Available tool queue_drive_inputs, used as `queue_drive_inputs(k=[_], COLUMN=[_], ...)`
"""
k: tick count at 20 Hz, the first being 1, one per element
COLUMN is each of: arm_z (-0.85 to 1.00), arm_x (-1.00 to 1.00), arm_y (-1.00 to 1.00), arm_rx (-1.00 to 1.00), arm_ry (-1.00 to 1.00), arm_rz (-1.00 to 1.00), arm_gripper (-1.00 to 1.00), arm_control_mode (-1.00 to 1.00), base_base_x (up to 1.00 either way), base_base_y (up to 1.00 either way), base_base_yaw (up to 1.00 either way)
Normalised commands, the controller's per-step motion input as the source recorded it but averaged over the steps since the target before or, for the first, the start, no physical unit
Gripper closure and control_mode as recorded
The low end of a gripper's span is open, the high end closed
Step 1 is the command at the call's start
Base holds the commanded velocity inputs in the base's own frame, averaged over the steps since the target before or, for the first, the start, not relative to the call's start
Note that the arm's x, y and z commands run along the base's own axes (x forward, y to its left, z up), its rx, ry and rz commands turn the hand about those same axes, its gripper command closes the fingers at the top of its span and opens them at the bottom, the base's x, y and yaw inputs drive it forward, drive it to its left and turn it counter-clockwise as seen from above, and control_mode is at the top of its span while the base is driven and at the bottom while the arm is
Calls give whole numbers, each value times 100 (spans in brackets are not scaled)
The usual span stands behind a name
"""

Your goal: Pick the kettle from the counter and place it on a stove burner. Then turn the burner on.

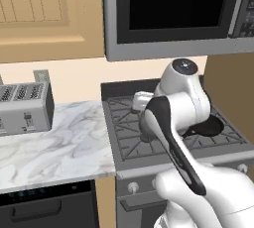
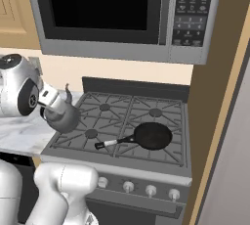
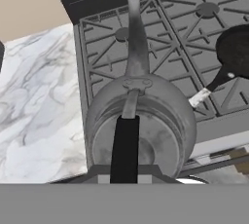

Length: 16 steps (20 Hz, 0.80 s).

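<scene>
Jaws clamped on the kettle (image 3: pixel 141 121) handle hold it above the stove's left edge; the front-left burner (image 2: pixel 91 133) lies just rightward, spout pointing rearward.

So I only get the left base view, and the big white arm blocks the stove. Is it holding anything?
Observer: Yes. The gripper is shut on the arched black handle of a small squat dark-grey metal kettle.
Operator: Where is that kettle?
Observer: In the right base view it is over the stove's left edge, near the small round dark-grey front-left burner. I cannot tell whether it touches the grate.
Operator: Which way does its spout point?
Observer: In the hand view it points away from the gripper, toward the back-left burner.
</scene>
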Motion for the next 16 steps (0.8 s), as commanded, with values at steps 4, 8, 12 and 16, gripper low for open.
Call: queue_drive_inputs(k=[4,8,12,16], arm_z=[8,8,0,0], arm_x=[1,6,17,7], arm_y=[-38,-37,-25,-12], arm_rx=[13,15,10,7], arm_ry=[1,6,14,6], arm_rz=[0,0,0,-3], arm_gripper=[100,100,100,100], arm_control_mode=[-100,-100,-100,-100], base_base_x=[0,0,0,0], base_base_y=[0,0,0,0], base_base_yaw=[0,0,0,0])
